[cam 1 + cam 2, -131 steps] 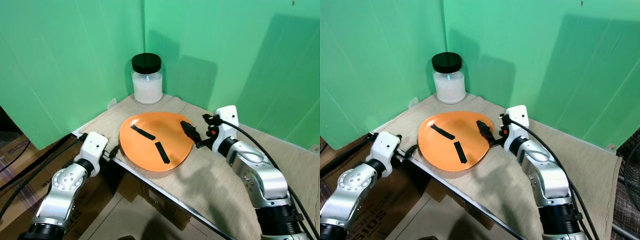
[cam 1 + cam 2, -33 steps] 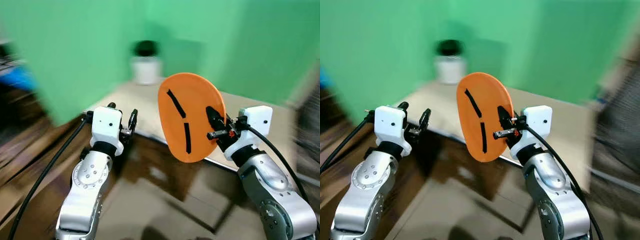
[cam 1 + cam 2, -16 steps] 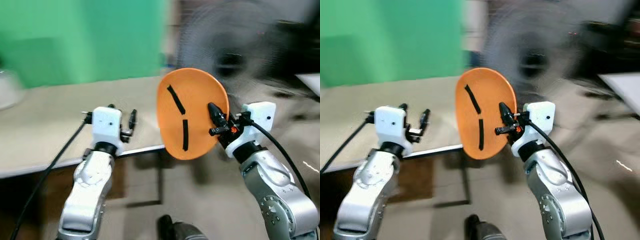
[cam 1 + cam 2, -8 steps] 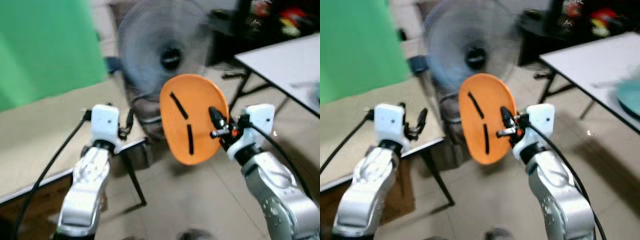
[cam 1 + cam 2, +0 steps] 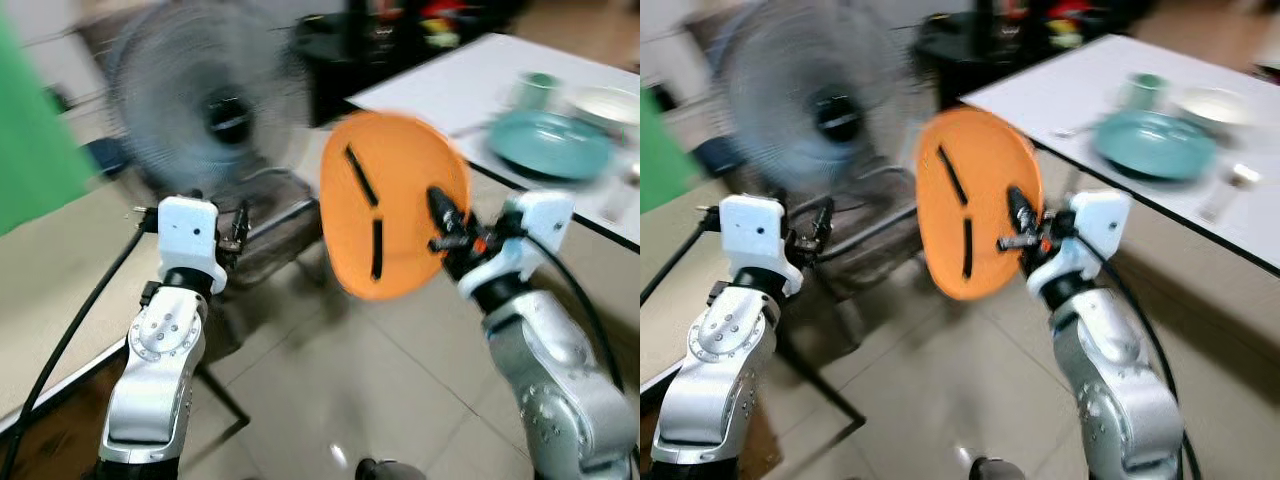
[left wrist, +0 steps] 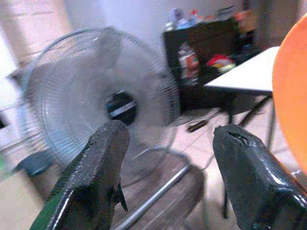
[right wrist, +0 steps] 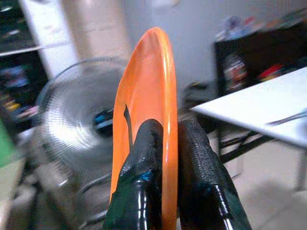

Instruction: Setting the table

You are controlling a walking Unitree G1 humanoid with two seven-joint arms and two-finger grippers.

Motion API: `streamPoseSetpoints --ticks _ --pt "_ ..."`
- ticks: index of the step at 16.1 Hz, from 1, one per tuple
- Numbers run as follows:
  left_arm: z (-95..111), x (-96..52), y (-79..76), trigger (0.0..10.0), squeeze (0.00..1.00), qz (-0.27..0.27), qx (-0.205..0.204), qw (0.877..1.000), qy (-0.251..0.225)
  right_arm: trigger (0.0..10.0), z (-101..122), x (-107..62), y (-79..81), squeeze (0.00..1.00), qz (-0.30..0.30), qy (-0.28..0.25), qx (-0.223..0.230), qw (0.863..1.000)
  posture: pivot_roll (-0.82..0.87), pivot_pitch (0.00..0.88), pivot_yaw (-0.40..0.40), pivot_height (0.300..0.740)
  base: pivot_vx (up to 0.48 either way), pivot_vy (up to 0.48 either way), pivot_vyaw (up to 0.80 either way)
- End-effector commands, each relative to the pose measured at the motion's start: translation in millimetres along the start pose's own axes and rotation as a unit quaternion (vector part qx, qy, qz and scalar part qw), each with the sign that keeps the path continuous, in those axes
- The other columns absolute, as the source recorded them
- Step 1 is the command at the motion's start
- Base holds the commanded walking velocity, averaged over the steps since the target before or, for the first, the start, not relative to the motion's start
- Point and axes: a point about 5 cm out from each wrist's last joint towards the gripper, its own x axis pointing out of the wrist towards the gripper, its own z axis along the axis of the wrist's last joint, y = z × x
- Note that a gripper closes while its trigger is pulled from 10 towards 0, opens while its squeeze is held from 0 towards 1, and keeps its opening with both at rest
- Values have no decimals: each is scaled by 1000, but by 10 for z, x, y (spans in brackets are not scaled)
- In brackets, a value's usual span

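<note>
A tiled floor (image 5: 330,390) spreads under me, blurred. To my right stands a white counter (image 5: 470,75) carrying a teal plate (image 5: 548,143), a pale green cup (image 5: 536,90) behind it and a white bowl (image 5: 605,103) beside that; in the right eye view a piece of cutlery (image 5: 1232,178) lies near the counter's front edge, too smeared for me to name. To my left front is a large standing fan (image 5: 205,110) with a round wire cage, and behind it a dark shelf unit (image 5: 390,40) with coloured clutter on top. I can read no writing, brand or label on anything; the blur swallows it. At my far left a strip of green screen (image 5: 30,150) and the edge of a beige counter (image 5: 55,290) show.

I hold the orange plate (image 5: 390,205) upright, on edge, in the air before my chest, between the fan and the white counter, touching neither. Two black strips (image 5: 372,225) mark its face. My right claw (image 7: 162,158) is closed tight on the plate's rim, one finger pressed to each face.

My left claw (image 6: 165,167) is raised beside the plate and apart from it, fingers spread wide with nothing between them, pointing toward the fan.
</note>
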Motion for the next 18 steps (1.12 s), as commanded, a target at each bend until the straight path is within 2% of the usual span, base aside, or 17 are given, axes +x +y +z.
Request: streamPoseSetpoints --ticks 1,2,5,8,10,11,14,15,17,18 --pt "-10 6 4 10000 0 3 4 1000 1 10000 69 7 -22 0 -8 -22 -21 1000 -61 0 35 740 0 0 -800" --pt "-35 -29 -37 10000 0 -7 3 1000 9 10000 99 10 -39 0 -11 -28 -69 997 -61 0 24 740 0 0 -800" --pt "-156 -74 -71 10000 0 -7 11 999 32 10000 121 18 -74 0 -17 -38 -140 989 -69 0 4 740 0 0 -800" --pt "-138 -92 -165 10000 0 -29 -1 999 42 10000 79 3 -167 0 -43 -19 -176 983 -69 0 5 740 0 0 -800" --pt "-207 -138 -187 10000 0 -26 -9 998 52 10000 17 -62 -178 0 -42 -7 -186 982 -80 0 18 740 0 0 -800" --pt "-222 -152 -224 10000 0 -28 -23 997 61 10000 -47 -135 -213 0 -60 17 -204 977 -86 4 28 740 0 0 -800" --pt "-224 -160 -275 10000 0 -45 -33 996 76 10000 -70 -188 -256 0 -71 24 -225 971 -91 0 41 740 0 0 -800" --pt "-282 -169 -291 10000 0 -41 -37 995 85 10000 -90 -210 -273 0 -75 28 -232 969 -98 4 31 740 0 0 -800" --pt "-278 -203 -303 10000 0 -45 -46 994 87 10000 -74 -223 -235 0 -74 29 -223 972 -112 10 44 740 0 0 -800" --pt "-276 -202 -317 10000 0 -45 -47 994 83 10000 -77 -248 -199 0 -57 30 -233 970 -112 8 43 740 0 0 -800"
